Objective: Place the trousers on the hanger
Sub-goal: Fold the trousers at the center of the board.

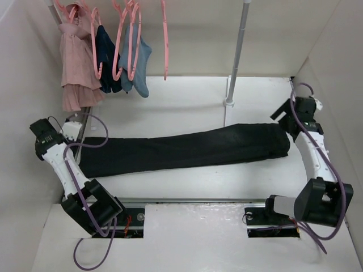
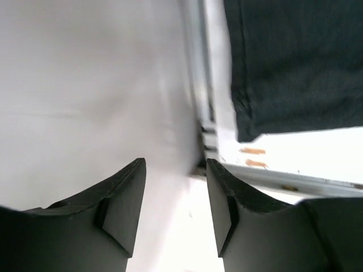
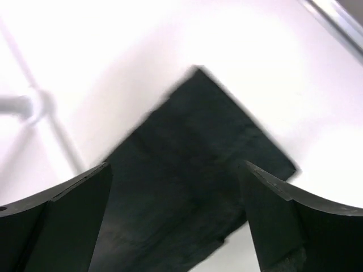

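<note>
The black trousers (image 1: 181, 148) lie flat across the table, stretched from left to right. The bare pink hanger (image 1: 165, 39) hangs on the rail at the back. My left gripper (image 1: 45, 129) is open and empty by the left wall, beside the trousers' left end (image 2: 295, 62). Its fingertips (image 2: 176, 161) frame only white surface. My right gripper (image 1: 282, 113) is open and empty, hovering above the trousers' right end (image 3: 193, 170), which fills the gap between its jaws (image 3: 174, 165).
More pink hangers at the back left carry a pink garment (image 1: 76, 62), a navy garment (image 1: 106, 56) and a light-blue garment (image 1: 142, 65). The rack's upright pole (image 1: 238, 51) stands behind the trousers, its foot (image 3: 34, 105) in the right wrist view. White walls close both sides.
</note>
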